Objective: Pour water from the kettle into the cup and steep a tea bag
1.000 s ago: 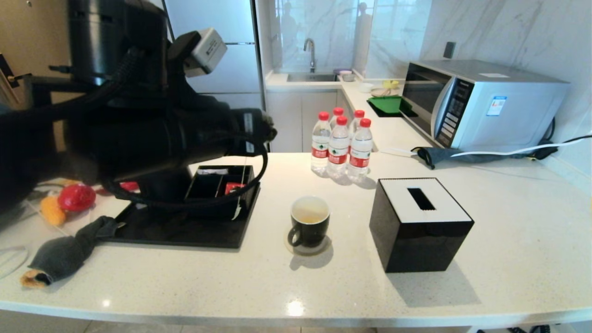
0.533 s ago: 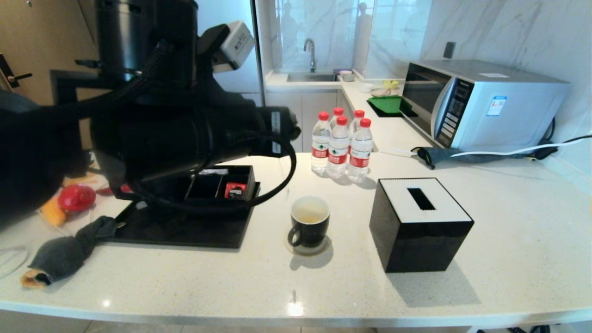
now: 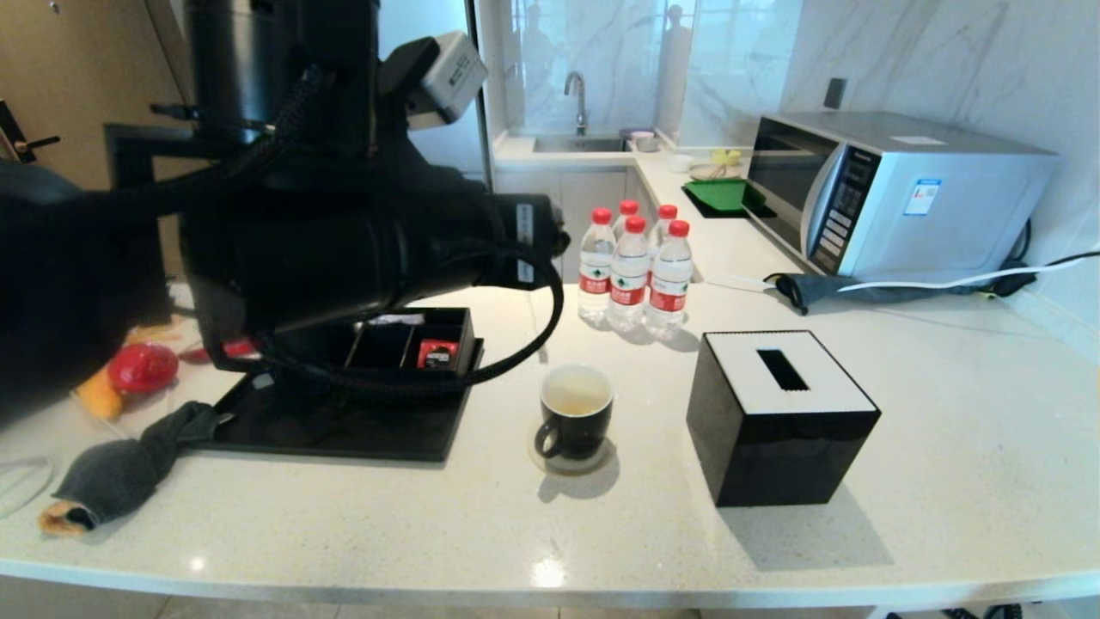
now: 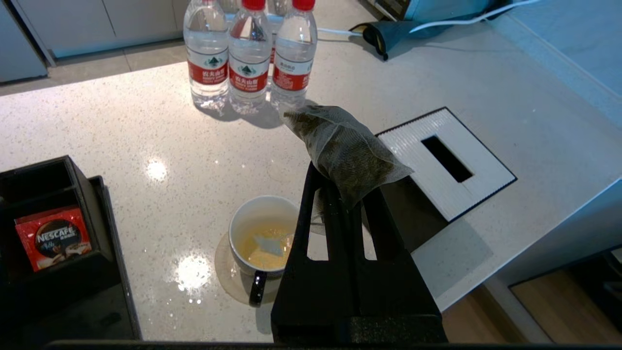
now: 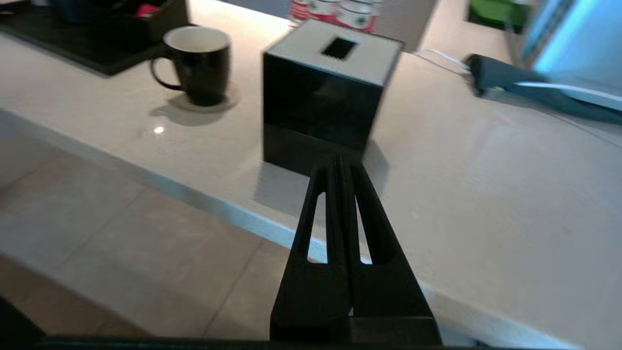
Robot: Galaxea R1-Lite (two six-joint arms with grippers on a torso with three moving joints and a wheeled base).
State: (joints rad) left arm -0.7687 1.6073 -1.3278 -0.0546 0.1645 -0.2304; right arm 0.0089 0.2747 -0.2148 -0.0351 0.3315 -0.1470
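Black cup point(image 3: 576, 413), one; water bottles point(image 3: 632, 271), five.

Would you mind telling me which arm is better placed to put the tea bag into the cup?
Left: its gripper is shut on the tea bag above the cup; the right gripper is empty, off the counter.

1. Bare counter lies before the cup point(image 3: 576, 411) — open approach from the near edge.
2. The tissue box point(image 3: 780, 414) flanks its right, the black tray point(image 3: 344, 425) its left.
3. The water bottles point(image 3: 634, 273) stand behind — well apart.
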